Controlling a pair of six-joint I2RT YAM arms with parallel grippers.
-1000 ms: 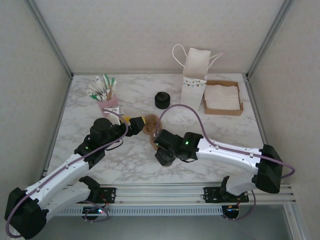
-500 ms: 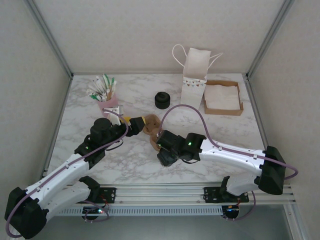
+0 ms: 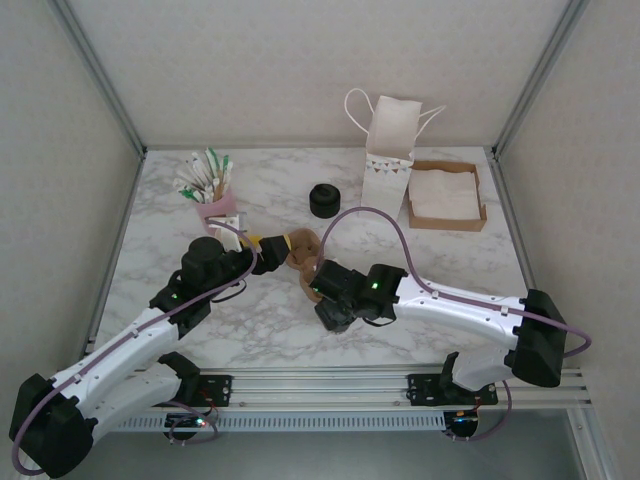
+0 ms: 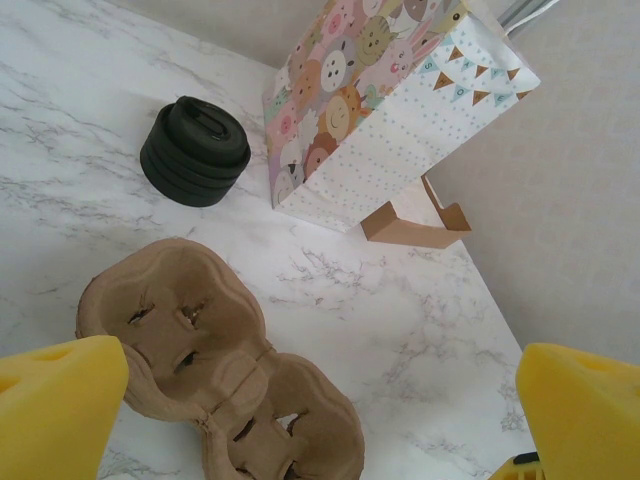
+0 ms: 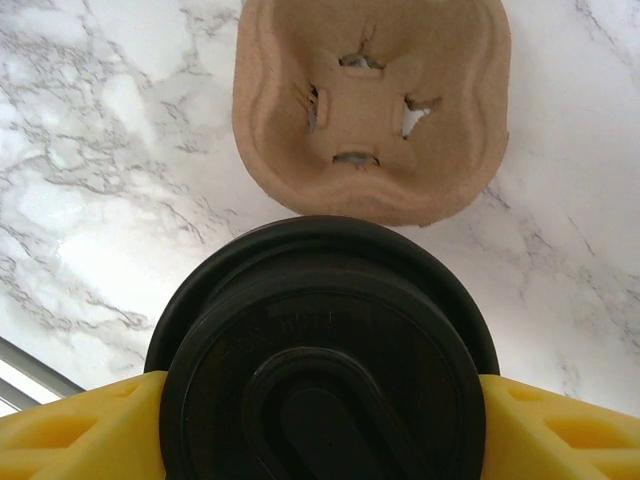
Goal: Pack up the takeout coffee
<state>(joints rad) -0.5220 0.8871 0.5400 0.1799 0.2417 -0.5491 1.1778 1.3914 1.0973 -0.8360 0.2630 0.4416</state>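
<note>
1. Top view: shows right gripper [image 3: 322, 292] beside cup carrier [image 3: 300, 250], left gripper [image 3: 268, 243] at its other side.
2. Left wrist: spread wide, holding nothing; risks nudging the carrier.
3. Right wrist: clamped on takeout coffee [image 5: 325, 350], short of the well; may catch the rim and tip.

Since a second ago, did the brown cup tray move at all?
No. The brown cup tray lies at the same spot on the marble, with the same gap to the stack of black lids beyond it.
</note>
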